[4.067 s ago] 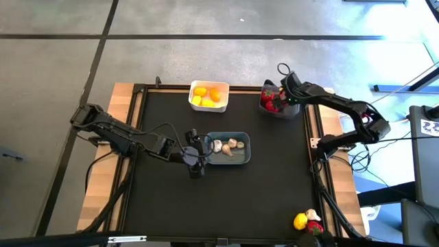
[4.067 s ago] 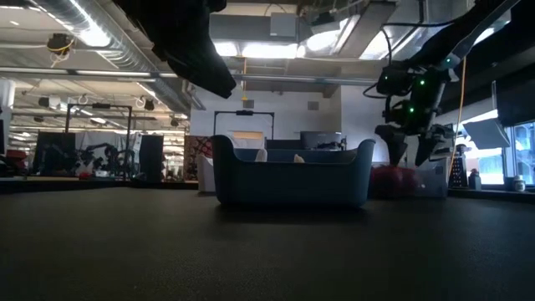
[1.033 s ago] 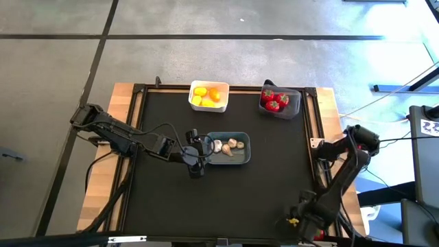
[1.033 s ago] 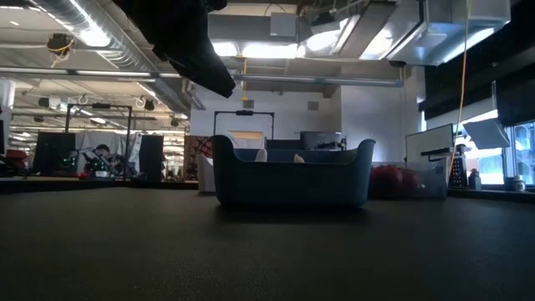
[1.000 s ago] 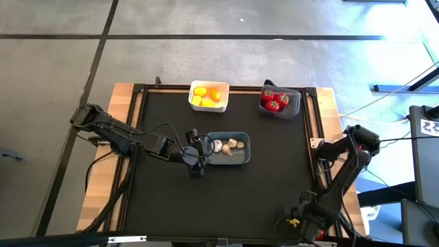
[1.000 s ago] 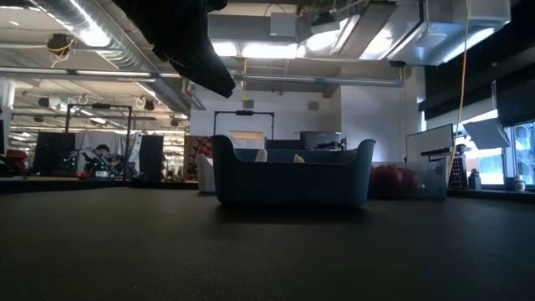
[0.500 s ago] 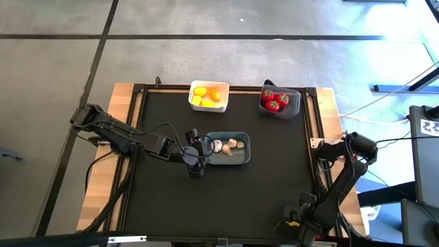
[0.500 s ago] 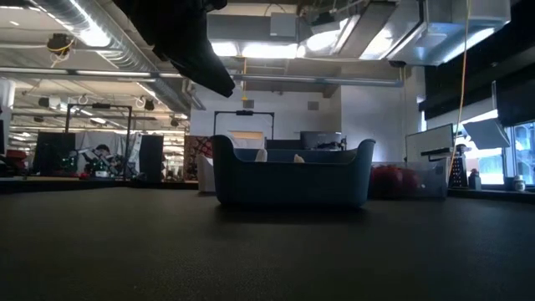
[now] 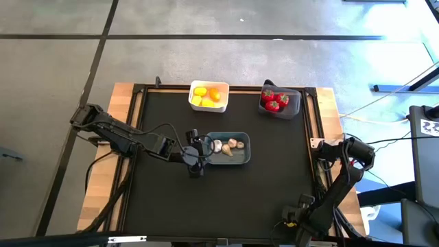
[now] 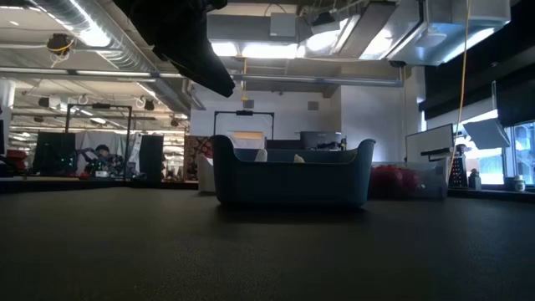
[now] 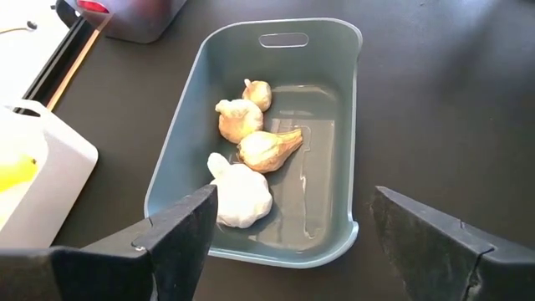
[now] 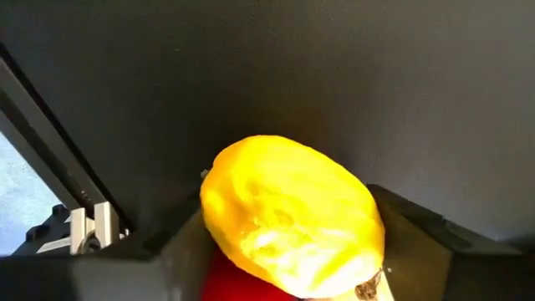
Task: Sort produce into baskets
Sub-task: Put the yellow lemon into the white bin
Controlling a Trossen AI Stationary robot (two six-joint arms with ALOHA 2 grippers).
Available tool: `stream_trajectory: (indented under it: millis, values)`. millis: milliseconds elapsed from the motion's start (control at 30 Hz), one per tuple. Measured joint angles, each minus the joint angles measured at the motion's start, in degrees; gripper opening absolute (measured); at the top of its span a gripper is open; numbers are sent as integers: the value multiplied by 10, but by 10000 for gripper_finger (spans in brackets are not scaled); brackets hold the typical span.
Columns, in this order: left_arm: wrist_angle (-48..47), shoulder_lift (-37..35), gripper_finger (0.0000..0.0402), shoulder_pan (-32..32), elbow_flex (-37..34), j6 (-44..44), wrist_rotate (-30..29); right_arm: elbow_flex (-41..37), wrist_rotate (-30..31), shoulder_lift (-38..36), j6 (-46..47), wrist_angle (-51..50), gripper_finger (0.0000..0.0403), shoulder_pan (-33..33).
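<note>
A yellow lemon-like piece (image 12: pixel 292 213) lies at the table's near right corner, with a red piece (image 12: pixel 238 280) just beneath it. My right gripper (image 9: pixel 296 225) points down over it, shut on it. My left gripper (image 11: pixel 301 242) hangs open above the near-left end of the blue-grey basket (image 9: pixel 243 155), touching nothing. That basket holds several garlic bulbs (image 11: pixel 247 155). The white basket (image 9: pixel 191 97) holds yellow and orange pieces (image 9: pixel 209 96). The dark grey basket (image 9: pixel 298 103) holds red pieces (image 9: pixel 274 103). My right gripper has the yellow piece between its two fingers, one finger (image 12: pixel 171 251) on each of its sides (image 12: pixel 216 209). The fingers come from above, pointing down. The piece lies low in the corner against the red piece beneath it; whether it is lifted I cannot tell.
The table's black frame rail (image 12: pixel 50 142) runs close beside the yellow piece. Free black mat (image 9: pixel 226 199) stretches between the baskets and the near edge. In the low view the blue-grey basket (image 10: pixel 292 176) stands mid-table, and the left arm (image 10: pixel 188 42) hangs over it.
My right arm has sunk lower over the pieces at the table's near right corner.
</note>
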Motion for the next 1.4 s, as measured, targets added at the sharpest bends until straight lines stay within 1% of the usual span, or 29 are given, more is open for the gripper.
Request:
stream_trajectory:
  millis: [67, 100, 300, 400, 667, 867, 1033, 1167, 1400]
  values:
    - [0, 0, 311, 0, 0, -1, 0, 0, 2, -1, -1, 0, 246, -4]
    - [0, 0, 311, 0, 0, -5, 0, 0, 2, -1, -2, -1, 242, -6]
    - [0, 0, 311, -1, 0, -29, 0, 1, -8, -2, -15, -6, 242, -39]
    - [5, 0, 311, 1, 0, -29, 0, 1, 4, -18, -27, -14, 252, -60]
    - [5, 0, 311, -1, 0, -30, 0, 2, 106, -87, -43, -91, 244, -115]
    - [5, -8, 311, -2, 0, -30, 0, 2, 188, -140, -57, -165, 250, -161]
    - [2, -49, 311, -13, 1, -14, -1, 2, 257, -174, -79, -198, 249, -211]
    - [-16, -91, 311, -23, 1, 8, -1, 2, 309, -192, -110, -198, 252, -258]
    - [-80, -158, 310, -26, 1, 1, -1, 2, 388, -195, -205, -177, 251, -349]
